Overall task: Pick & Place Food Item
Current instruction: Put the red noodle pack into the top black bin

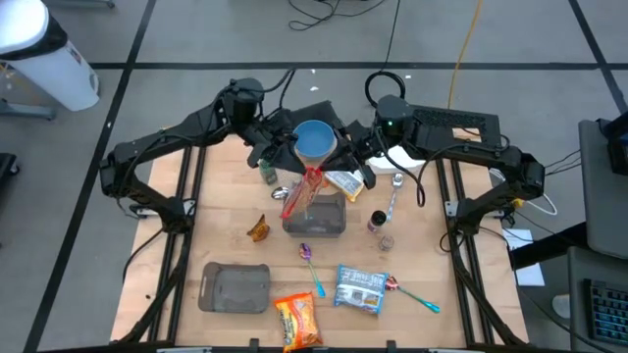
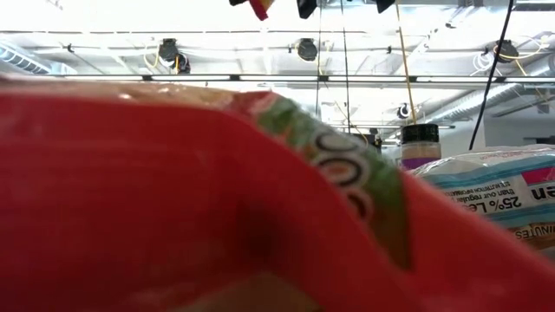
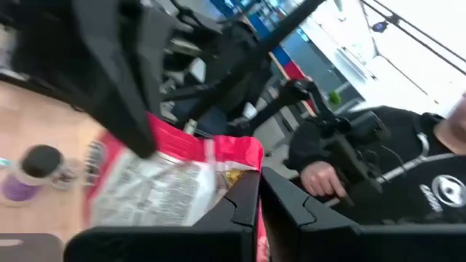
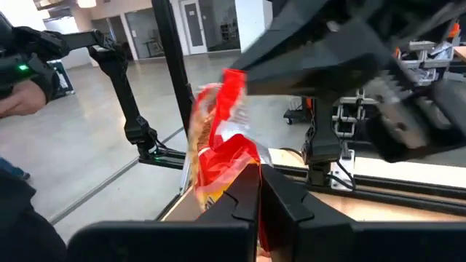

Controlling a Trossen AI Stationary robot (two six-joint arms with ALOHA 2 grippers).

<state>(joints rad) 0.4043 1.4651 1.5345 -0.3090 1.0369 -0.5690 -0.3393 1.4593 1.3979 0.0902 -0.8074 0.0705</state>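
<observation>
A red snack bag (image 1: 302, 192) hangs in the air over a grey container (image 1: 324, 224) at the table's middle, between both grippers. My left gripper (image 1: 298, 165) comes in from the far left and is opening to let go of one end of the bag (image 3: 182, 189). My right gripper (image 1: 332, 169) comes in from the far right and is shut on the other end (image 4: 218, 138). In the low view only the bag's bottom tip (image 2: 260, 7) shows at the picture's top. My left gripper has the bag's red sealed edge (image 3: 246, 161) between its two fingers, which lie about level. The bag is lifted clear of the table and stretches away from the fingers toward the other gripper. My right gripper pinches the bag's crumpled red end (image 4: 234, 173) between its two fingers, coming in about level from the table's right. The bag rises from the fingers toward the left gripper's fingers (image 4: 255, 62) and hangs clear of the table.
A blue bowl (image 1: 314, 140) and a green bottle (image 1: 267, 175) stand just behind the grippers. Two small jars (image 1: 378, 222) and spoons lie to the right. A grey tray (image 1: 235, 287), an orange chip bag (image 1: 297, 320) and a blue packet (image 1: 359, 289) lie near the front edge. A person (image 3: 408, 167) is beyond the table.
</observation>
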